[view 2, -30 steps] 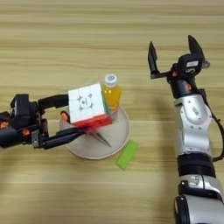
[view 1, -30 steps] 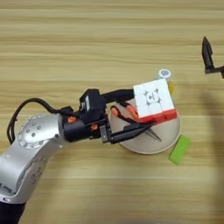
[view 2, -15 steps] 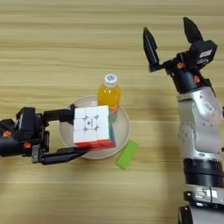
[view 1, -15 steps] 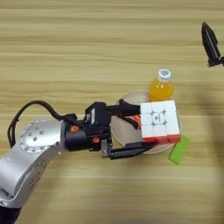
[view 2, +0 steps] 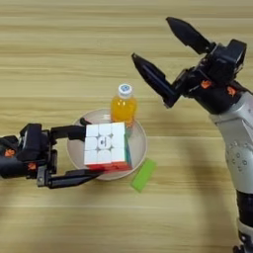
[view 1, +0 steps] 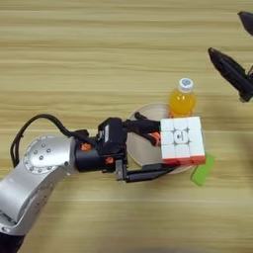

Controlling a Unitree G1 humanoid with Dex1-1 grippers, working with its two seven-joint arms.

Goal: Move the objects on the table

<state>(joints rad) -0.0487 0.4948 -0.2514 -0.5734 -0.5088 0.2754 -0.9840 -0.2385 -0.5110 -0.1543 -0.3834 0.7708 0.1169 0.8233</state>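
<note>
Beneath me, a light wooden surface (view 1: 74, 54) fills the whole view. Its plank grain runs horizontally, pale tan with darker streaks and seams. Lighting is even and soft, casting faint shadows. No wall, floor or window shows.

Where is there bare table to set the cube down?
Bare wood lies beyond the orange-juice bottle and in front of the green block. It is crowded around the bowl, where the left gripper holds the puzzle cube; the right gripper hovers open nearby.
</note>
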